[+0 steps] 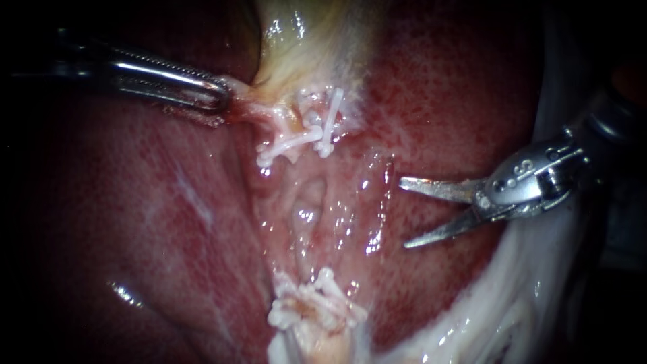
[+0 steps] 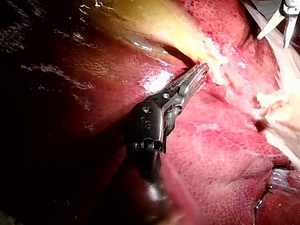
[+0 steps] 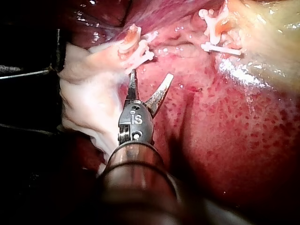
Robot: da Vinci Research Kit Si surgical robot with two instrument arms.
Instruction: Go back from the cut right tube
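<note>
My right instrument (image 1: 406, 213) comes in from the right with its two thin blades open and nothing between them. It hangs over the liver (image 1: 445, 101), to the right of the gap between two groups of white clips. The upper clips (image 1: 306, 138) sit on pale tissue under the yellowish gallbladder (image 1: 303, 40). The lower clips (image 1: 317, 307) sit on a pale stump. My left instrument (image 1: 222, 98) is shut on pale tissue at the gallbladder's lower end, just left of the upper clips. In the right wrist view the open blades (image 3: 151, 75) stand just short of the nearer clips (image 3: 133, 44).
A band of white, glistening tissue (image 1: 512, 296) runs along the lower right, under my right instrument's shaft. Wet red liver surface (image 1: 168, 222) fills the left and the middle. In the left wrist view my right instrument's blades (image 2: 279, 23) show beyond the clips (image 2: 213, 58).
</note>
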